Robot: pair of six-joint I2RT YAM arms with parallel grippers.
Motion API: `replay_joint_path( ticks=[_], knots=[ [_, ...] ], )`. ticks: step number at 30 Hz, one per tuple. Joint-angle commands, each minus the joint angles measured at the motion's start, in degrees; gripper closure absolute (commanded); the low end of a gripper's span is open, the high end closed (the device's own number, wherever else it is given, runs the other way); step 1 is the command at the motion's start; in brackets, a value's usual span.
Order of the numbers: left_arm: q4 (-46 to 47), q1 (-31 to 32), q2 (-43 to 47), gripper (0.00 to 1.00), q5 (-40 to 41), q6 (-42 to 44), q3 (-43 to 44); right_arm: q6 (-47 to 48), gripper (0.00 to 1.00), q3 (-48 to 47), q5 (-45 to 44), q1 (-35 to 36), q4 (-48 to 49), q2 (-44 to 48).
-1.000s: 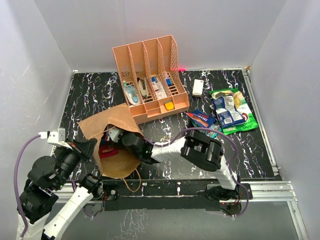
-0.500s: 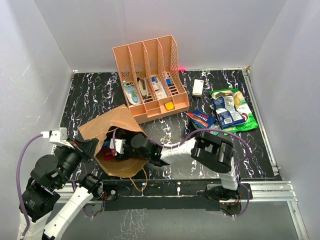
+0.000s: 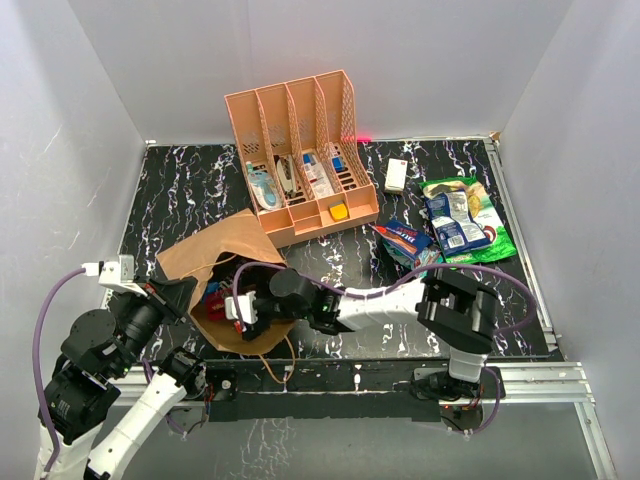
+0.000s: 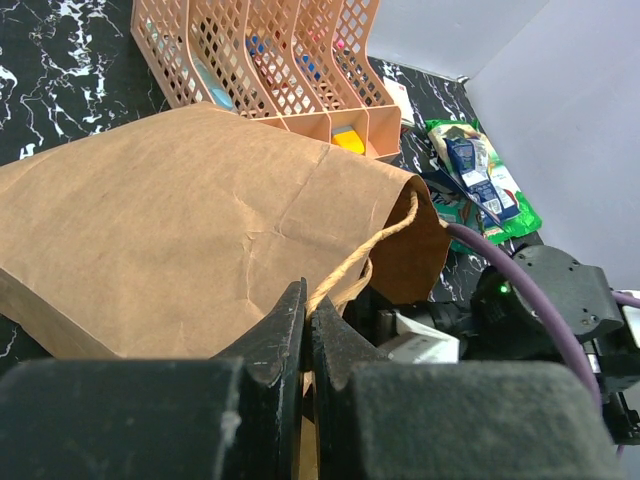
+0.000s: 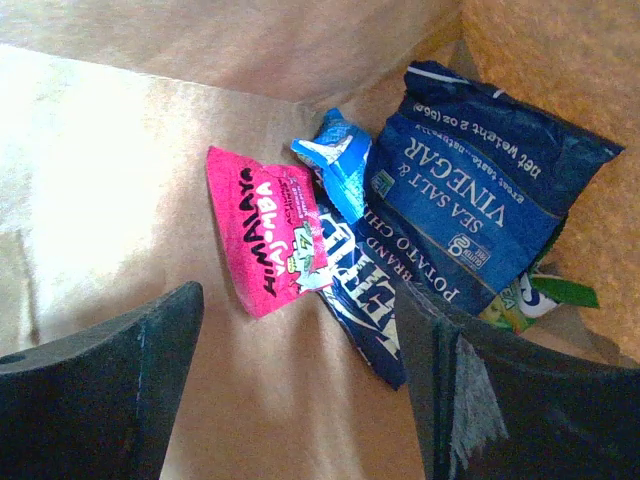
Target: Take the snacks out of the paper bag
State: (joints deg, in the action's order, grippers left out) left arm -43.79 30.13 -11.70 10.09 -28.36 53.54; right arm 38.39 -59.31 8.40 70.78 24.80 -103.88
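The brown paper bag (image 3: 215, 255) lies on its side, mouth facing the near edge. My left gripper (image 4: 308, 300) is shut on its thin loop handle (image 4: 372, 250), holding the mouth up; the top view shows the left gripper (image 3: 190, 292) at the mouth's left rim. My right gripper (image 3: 232, 306) reaches inside the mouth. In the right wrist view the right gripper (image 5: 300, 335) stands open over the bag's paper floor. Just ahead of it lie a pink packet (image 5: 265, 230) and a dark blue chip packet (image 5: 480, 195) (image 5: 370, 295). More snacks lie outside at the right: a green chip bag (image 3: 482, 235) and blue packets (image 3: 450, 222) (image 3: 405, 240).
An orange-pink slotted rack (image 3: 300, 110) with small items stands just behind the bag. A small white box (image 3: 396, 176) lies to its right. White walls close in the black marbled table (image 3: 180, 190) on three sides.
My right gripper has shifted toward the near edge at the bag's mouth and opened from shut. The left gripper has kept its hold on the handle without moving.
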Motion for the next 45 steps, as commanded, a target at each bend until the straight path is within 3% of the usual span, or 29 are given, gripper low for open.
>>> replay_joint_path(
  ticks=[1, 11, 17, 19, 22, 24, 28, 37, 45],
  knots=[
    [0.28, 0.18, 0.17, 1.00, 0.27, 0.76, 1.24, 5.87, 0.19, 2.03, 3.29, 0.40, -0.72, 3.50],
    [1.82, 0.12, -0.93, 1.00, -2.01, 1.65, 1.10, 12.56, 0.17, -3.26, 1.90, 0.51, -1.58, -3.41],
    [2.01, 0.18, -1.12, 1.00, -2.42, 2.17, 1.45, 17.06, 0.24, -10.72, 0.60, 0.76, -3.15, -10.05],
    [2.20, 0.19, -1.13, 1.00, -2.86, 2.26, 1.37, 16.88, 0.36, -12.83, -2.53, 0.98, -0.15, -12.80],
    [2.45, 0.14, -0.96, 1.00, -2.73, 2.17, 1.31, 15.99, 0.63, -13.64, -5.30, 1.02, 4.61, -14.44],
    [2.50, 0.19, -0.87, 1.00, -2.54, 2.09, 1.42, 15.32, 0.74, -13.17, -5.74, 0.99, 6.31, -13.97],
    [1.92, 0.18, -0.73, 1.00, -2.40, 2.66, 1.06, 12.88, 0.92, -9.65, -5.08, 1.02, 7.10, -10.21],
    [3.62, 0.15, -0.61, 1.00, -1.13, 1.33, -1.09, 4.35, 0.92, 3.97, -2.41, 1.11, 7.07, 7.05],
    [5.12, 0.12, -0.20, 1.00, -1.38, -1.01, -4.07, -7.72, 0.92, 11.84, -1.06, 1.11, -0.85, 23.52]
  ],
)
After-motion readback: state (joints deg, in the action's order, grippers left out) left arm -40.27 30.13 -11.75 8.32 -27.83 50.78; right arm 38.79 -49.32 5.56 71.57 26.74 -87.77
